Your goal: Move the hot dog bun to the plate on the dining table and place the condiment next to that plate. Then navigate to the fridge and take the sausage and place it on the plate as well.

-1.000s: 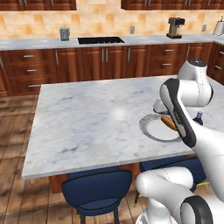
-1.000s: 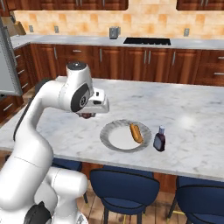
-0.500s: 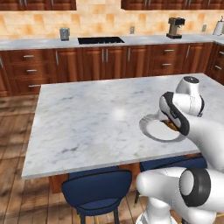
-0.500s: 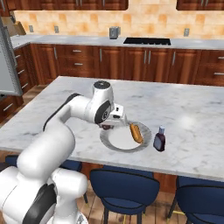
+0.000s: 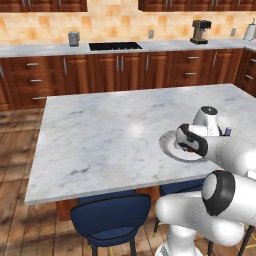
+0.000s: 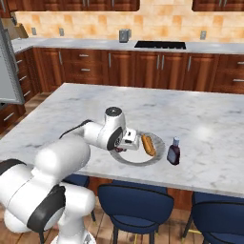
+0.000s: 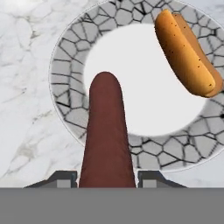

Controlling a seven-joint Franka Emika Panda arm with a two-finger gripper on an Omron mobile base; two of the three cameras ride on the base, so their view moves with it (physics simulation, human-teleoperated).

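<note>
My gripper [image 7: 107, 177] is shut on the dark-red sausage [image 7: 106, 131], which sticks out forward between the fingertips [image 7: 63, 177] over the plate [image 7: 65, 65]. The plate is white with a grey cracked-pattern rim and lies on the marble dining table [image 5: 100, 135]. The orange-brown hot dog bun [image 7: 186, 52] rests on the plate's far right part, apart from the sausage. In the right base view the gripper [image 6: 125, 140] hangs low over the plate's [image 6: 143, 162] left side, with the bun [image 6: 148, 144] just to its right. The condiment [image 6: 173, 152], a dark bottle, stands upright right of the plate.
Dark blue stools [image 6: 136, 202] [image 5: 110, 217] stand along the table's near edge. A grey fridge door [image 6: 9, 71] shows at the far left. Wooden cabinets with a black cooktop and a coffee machine [image 5: 201, 31] line the back wall.
The arm has swung from above the table beside the plate down to just over the plate, carrying the sausage. The bun, bottle and plate have stayed put.
</note>
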